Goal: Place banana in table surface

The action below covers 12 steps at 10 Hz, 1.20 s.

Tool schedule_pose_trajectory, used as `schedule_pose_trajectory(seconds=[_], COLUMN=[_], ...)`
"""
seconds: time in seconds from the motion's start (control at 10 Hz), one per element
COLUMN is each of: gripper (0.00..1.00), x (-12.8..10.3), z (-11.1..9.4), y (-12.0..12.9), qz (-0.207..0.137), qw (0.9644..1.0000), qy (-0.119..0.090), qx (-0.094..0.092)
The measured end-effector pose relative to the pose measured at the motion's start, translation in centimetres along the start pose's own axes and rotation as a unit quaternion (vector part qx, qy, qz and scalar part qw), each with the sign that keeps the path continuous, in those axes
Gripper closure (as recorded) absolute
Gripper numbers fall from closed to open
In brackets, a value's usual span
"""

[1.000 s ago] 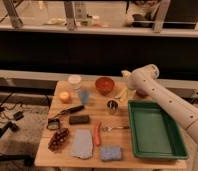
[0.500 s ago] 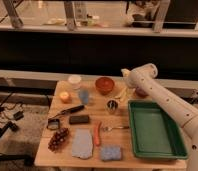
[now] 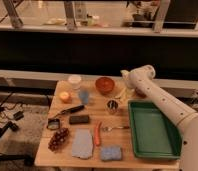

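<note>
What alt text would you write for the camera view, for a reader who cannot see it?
A white robot arm reaches over a wooden table, its end effector by a banana between a red bowl and a green tray. A carrot and a metal cup also sit on the table.

My gripper (image 3: pixel 125 89) has hardly moved, maybe a tiny bit lower, right by the banana (image 3: pixel 120 94).

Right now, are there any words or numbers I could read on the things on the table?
No text can be read anywhere.
White cup, dark block, green tray: no print to make out.
End effector, low over the table surface beside the red bowl: no marking either.
</note>
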Motion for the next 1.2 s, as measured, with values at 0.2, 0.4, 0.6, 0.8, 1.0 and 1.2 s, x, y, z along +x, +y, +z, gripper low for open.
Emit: schedule_pose_trajectory(seconds=[0.2, 0.4, 0.6, 0.8, 1.0, 1.2], gripper=[0.00, 0.00, 0.00, 0.00, 0.00, 0.00], x=[0.4, 0.6, 0.6, 0.8, 0.8, 0.9], z=[0.9, 2.2, 3.3, 4.7, 5.2, 5.4], y=[0.1, 0.5, 0.9, 1.3, 1.0, 0.9], qz=[0.003, 0.004, 0.001, -0.002, -0.002, 0.001], qw=[1.0000, 0.9998, 0.9993, 0.9982, 0.9977, 0.9973], qy=[0.002, 0.001, 0.000, -0.001, -0.004, -0.008], qx=[-0.006, -0.020, -0.038, -0.059, -0.068, -0.072])
